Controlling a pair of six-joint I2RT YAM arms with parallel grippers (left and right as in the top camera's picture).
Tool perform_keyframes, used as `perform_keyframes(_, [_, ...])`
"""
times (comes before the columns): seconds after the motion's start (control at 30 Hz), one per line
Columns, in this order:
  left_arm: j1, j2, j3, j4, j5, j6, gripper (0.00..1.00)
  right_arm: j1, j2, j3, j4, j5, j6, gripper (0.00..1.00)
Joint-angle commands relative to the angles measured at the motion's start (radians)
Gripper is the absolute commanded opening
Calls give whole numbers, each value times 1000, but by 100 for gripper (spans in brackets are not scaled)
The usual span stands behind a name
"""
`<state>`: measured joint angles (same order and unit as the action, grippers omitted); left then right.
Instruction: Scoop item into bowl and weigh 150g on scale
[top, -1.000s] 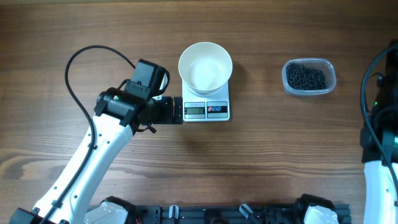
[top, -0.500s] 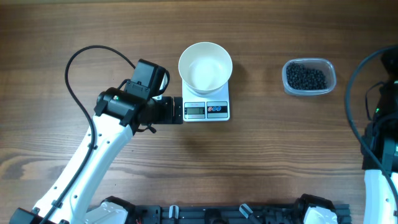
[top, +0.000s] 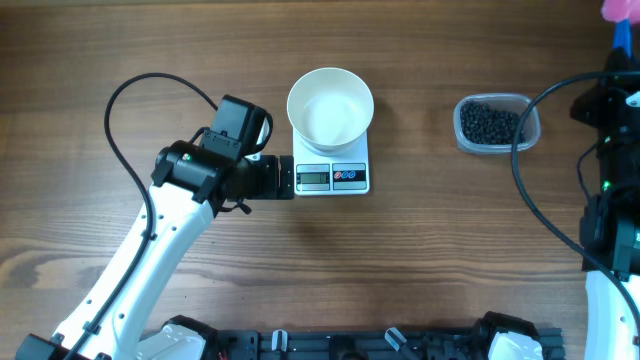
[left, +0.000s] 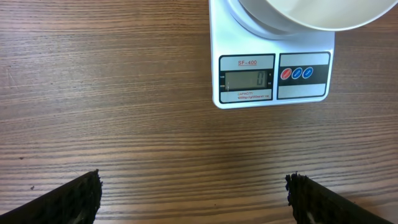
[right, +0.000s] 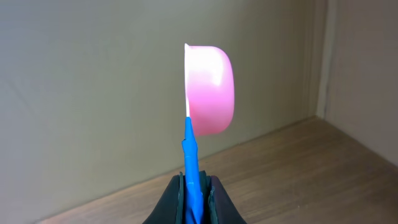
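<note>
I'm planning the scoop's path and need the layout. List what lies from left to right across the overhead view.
left gripper → bowl sitting on the scale → clear tub of beans → pink scoop at the right edge.

Matt grained wood is seen in the table (top: 450, 250), smooth white plastic in the scale (top: 332, 178), a glossy finish on the bowl (top: 330, 105) and scoop (right: 210, 90), matt black on the beans (top: 492, 125).
</note>
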<state>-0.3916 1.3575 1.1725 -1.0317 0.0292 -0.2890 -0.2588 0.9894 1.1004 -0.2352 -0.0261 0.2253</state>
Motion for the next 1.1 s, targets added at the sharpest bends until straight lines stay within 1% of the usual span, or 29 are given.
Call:
perform_keyframes(0.0, [4,-9,10,2,15,20,100,-4,4,20,26,-42,-43,4])
perform_keyframes(0.27, [4,-9,10,2,15,20,100,-4,15,20,64,-43,-42,4])
perform_keyframes(0.7, [4,-9,10,2,15,20,100,-4,21,20,32,-107,-39,4])
perform_keyframes(1.07, [4,-9,10,2,15,20,100,-4,59,20,25,-106,-39,4])
